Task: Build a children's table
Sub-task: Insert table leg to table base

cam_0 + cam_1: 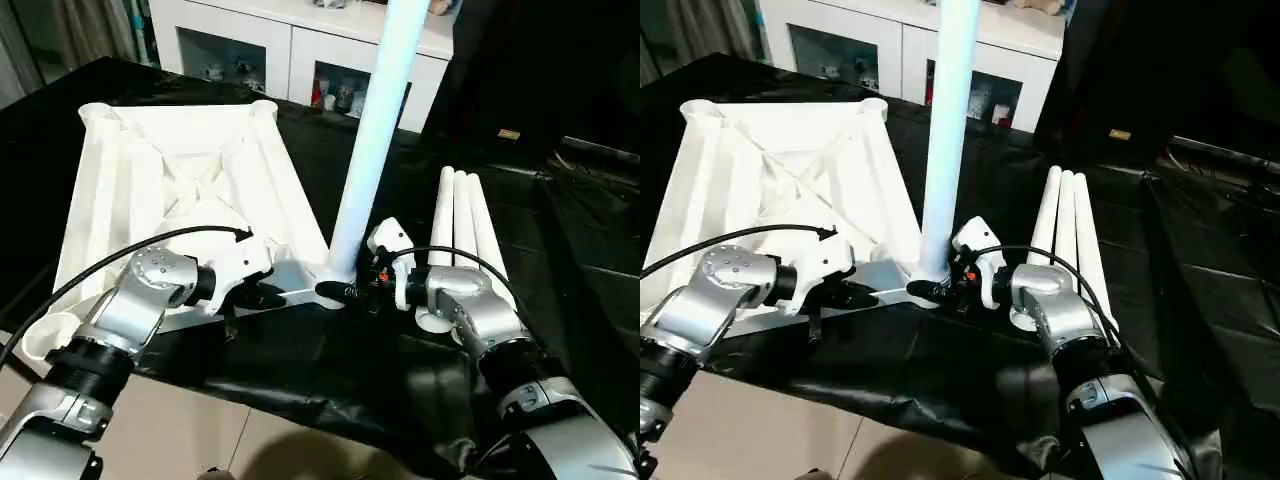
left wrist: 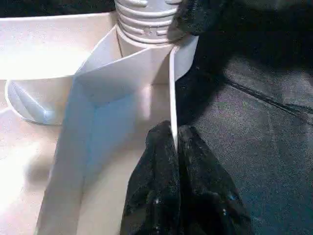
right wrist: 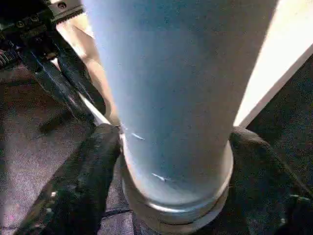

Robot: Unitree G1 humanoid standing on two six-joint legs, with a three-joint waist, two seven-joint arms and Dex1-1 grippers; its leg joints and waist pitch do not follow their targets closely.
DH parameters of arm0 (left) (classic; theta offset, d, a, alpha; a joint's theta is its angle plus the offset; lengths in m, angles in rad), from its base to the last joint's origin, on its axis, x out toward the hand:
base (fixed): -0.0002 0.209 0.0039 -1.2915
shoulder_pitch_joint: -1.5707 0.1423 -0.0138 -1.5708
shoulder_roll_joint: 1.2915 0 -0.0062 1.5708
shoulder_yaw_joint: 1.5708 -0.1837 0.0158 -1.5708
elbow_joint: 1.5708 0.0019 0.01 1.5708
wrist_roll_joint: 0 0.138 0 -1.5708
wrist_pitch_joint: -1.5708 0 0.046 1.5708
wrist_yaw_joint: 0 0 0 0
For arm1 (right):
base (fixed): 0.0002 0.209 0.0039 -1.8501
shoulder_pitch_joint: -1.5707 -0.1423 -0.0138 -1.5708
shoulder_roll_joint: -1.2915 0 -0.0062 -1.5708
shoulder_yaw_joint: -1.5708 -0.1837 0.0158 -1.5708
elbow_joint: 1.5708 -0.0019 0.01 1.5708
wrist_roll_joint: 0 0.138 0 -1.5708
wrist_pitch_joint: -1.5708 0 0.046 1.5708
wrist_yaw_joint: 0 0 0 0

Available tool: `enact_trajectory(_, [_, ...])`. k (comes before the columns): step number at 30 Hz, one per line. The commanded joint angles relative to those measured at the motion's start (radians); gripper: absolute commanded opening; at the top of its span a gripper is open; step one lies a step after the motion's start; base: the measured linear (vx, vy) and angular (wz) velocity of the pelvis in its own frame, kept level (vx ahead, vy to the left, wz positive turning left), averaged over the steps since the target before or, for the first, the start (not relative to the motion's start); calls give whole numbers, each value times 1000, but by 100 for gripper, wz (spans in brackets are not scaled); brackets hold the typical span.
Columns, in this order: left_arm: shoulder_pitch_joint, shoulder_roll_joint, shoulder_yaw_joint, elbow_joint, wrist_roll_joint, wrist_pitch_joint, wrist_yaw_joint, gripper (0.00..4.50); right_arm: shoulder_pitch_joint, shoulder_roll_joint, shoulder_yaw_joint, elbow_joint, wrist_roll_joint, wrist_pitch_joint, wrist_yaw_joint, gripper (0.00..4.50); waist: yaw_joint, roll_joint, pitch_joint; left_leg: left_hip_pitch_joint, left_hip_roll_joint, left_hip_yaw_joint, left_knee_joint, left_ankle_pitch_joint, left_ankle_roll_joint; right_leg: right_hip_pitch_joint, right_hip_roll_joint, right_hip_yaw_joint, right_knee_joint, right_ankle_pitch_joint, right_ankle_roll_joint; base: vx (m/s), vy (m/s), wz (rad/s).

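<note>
Both my tools worked the near corner of the upturned tabletop (image 1: pixel 190 190) on the worktop (image 1: pixel 560 250): left tool (image 1: pixel 268 297) clenched on its rim, right tool (image 1: pixel 335 292) grasping the standing leg (image 1: pixel 372 140), which I judged needed keeping plumb while seating.

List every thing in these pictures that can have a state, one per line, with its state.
Tabletop: upside down, ribbed underside up.
Standing leg: upright in the near corner socket.
Three spare legs: lying side by side on the black sheet.
Left tool: shut on the tabletop's edge.
Right tool: fingers either side of the standing leg's base.
</note>
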Motion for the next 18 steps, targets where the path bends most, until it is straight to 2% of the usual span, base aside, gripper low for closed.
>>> enact_trajectory(1, [6,-4,-21,-20,1,-8,-19,0,13,-2,18,-14,-6,5,21,298,0,16,-64,5,29,-2,-61,-110,22,59,-81,56,-54,-102,-197,0,0,0])
enact_trajectory(4, [4,-4,-25,-10,5,-13,-22,0,17,-2,16,-14,-3,10,13,282,0,18,-64,6,30,-2,-61,-121,19,58,-80,56,-55,-106,-201,0,0,0])
enact_trajectory(7, [3,-2,-33,-2,8,-17,-27,0,23,-2,16,-13,-7,8,7,275,0,16,-64,6,29,-3,-61,-127,16,59,-81,56,-56,-122,-196,0,0,0])
enact_trajectory(10, [1,-4,-34,3,7,-17,-24,0,30,1,13,-9,-11,7,1,274,1,19,-64,7,30,-3,-62,-131,12,58,-80,56,-57,-123,-194,0,0,0])
enact_trajectory(11, [1,-7,-34,0,5,-10,-23,0,35,4,8,-1,-15,7,-13,273,1,25,-65,7,30,-4,-62,-133,9,59,-80,56,-56,-115,-197,0,0,0])
enact_trajectory(12, [1,-7,-34,0,5,-10,-23,0,35,4,8,-1,-15,7,-13,273,1,23,-65,7,30,-4,-62,-134,6,60,-80,55,-55,-109,-199,0,0,0])
enact_trajectory(13, [1,-10,-33,0,3,-6,-21,0,37,8,2,5,-14,7,-28,272,1,22,-66,6,29,-4,-62,-133,6,61,-80,55,-54,-105,-200,0,0,0])
enact_trajectory(14, [1,-16,-30,1,0,2,-18,0,39,14,-8,12,-14,9,-51,272,2,29,-65,8,30,-5,-63,-142,4,60,-81,55,-55,-113,-201,0,0,0])
enact_trajectory(15, [-3,-30,-25,10,1,12,3,0,38,29,-27,33,-12,8,-101,272,1,28,-64,8,30,-4,-63,-145,1,59,-80,56,-57,-115,-201,0,0,0])
enact_trajectory(16, [-3,-31,-25,10,1,13,4,0,37,30,-29,35,-12,8,-104,272,0,27,-62,9,30,-4,-65,-156,-3,57,-80,55,-59,-129,-201,0,0,0])
enact_trajectory(18, [-18,-66,-10,41,12,34,73,0,32,59,-63,76,-10,8,-209,272,-3,26,-58,12,29,-5,-67,-212,-21,53,-82,55,-70,-234,-182,0,0,0])
